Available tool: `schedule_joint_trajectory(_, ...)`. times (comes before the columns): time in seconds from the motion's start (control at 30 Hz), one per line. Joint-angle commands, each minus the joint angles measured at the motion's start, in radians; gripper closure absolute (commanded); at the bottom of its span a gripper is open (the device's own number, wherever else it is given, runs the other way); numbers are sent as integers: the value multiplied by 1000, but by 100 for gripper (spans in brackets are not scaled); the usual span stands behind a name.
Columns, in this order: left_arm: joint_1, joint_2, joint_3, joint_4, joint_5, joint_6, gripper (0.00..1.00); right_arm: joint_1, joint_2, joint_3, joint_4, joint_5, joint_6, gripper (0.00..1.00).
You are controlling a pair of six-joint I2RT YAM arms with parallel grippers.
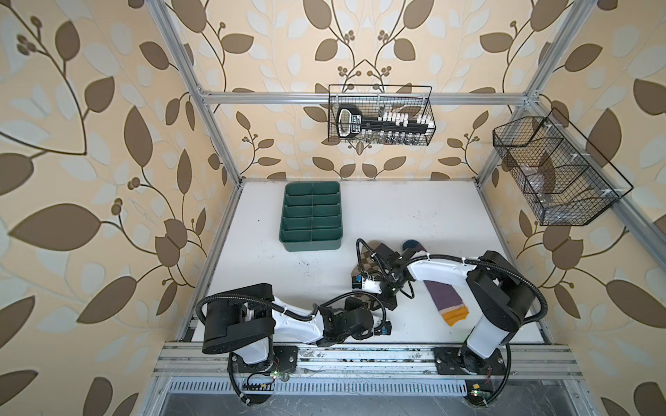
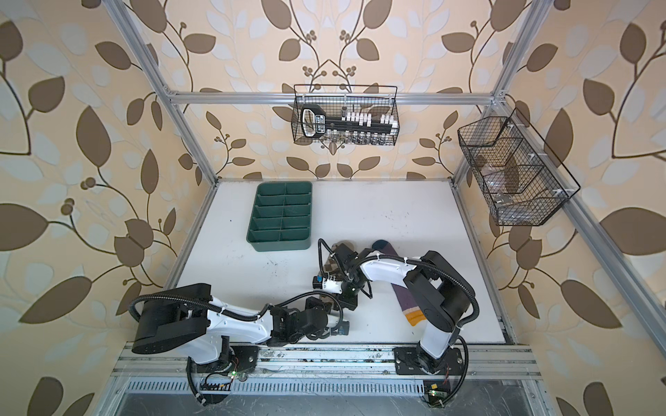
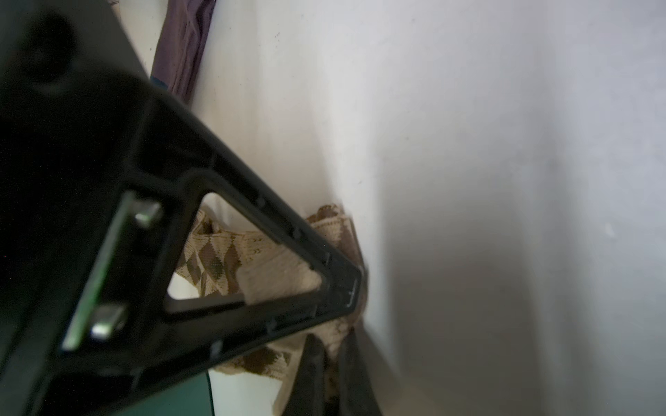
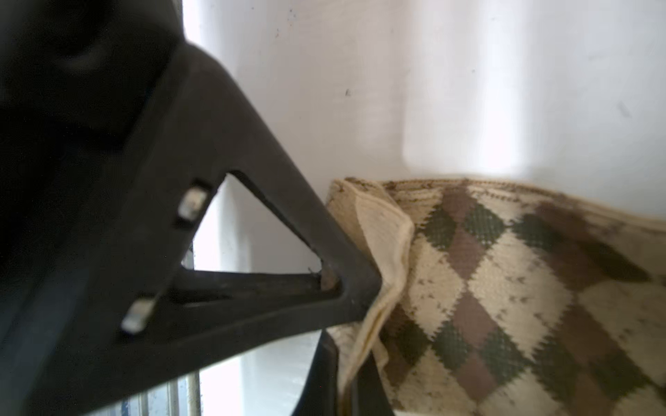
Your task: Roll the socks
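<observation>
Socks aren't rolled yet, we've just got left claw (image 3: 352,322) and right claw (image 4: 355,335) pinched shut on the near end of the tan sock (image 4: 504,281), purple sock (image 1: 441,297) flat on the right.

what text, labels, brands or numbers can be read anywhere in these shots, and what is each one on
No text in any view is clear enough to quote.
The white label on the black tool rack in the black wire basket has lettering, but it is too small and blurred to read.
No text is visible on the tan argyle sock, the purple sock or the green divided plastic tray.
</observation>
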Motion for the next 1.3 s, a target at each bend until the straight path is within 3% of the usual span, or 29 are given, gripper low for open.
schedule_joint_trajectory(0.0, 48, -42, 23, -209, 90, -36, 100, -5, -78, -32, -29, 11, -7, 85)
schedule_joint_trajectory(0.17, 122, -96, 67, -379, 270, -56, 100, -91, -263, -68, 103, 7, 51, 74)
schedule_joint_trajectory(0.27, 148, -127, 88, -416, 323, -55, 100, -142, -381, -108, 204, 41, 96, 73)
schedule_joint_trajectory(0.47, 210, -75, 182, -555, 464, -54, 100, -300, -663, -233, 558, 419, 306, 73)
schedule_joint_trajectory(0.53, 245, -50, 233, -622, 536, -58, 100, -342, -778, -279, 641, 488, 347, 73)
schedule_joint_trajectory(0.6, 281, -15, 300, -707, 612, -62, 100, -350, -891, -322, 691, 507, 334, 73)
schedule_joint_trajectory(0.73, 343, 74, 417, -833, 734, -60, 100, -320, -1050, -361, 683, 394, 247, 62)
schedule_joint_trajectory(0.87, 392, 138, 501, -931, 815, -37, 100, -132, -1089, -328, 538, 492, 33, 66)
schedule_joint_trajectory(1.0, 413, 189, 557, -991, 855, -23, 100, 240, -1082, -350, 417, 764, -278, 65)
schedule_joint_trajectory(1.07, 416, 207, 575, -1005, 860, -23, 100, 415, -1060, -373, 380, 917, -376, 62)
schedule_joint_trajectory(1.13, 423, 221, 592, -1021, 871, -20, 100, 544, -1025, -389, 352, 1041, -410, 60)
schedule_joint_trajectory(1.27, 432, 236, 608, -1033, 880, -24, 100, 675, -960, -401, 313, 1135, -391, 59)
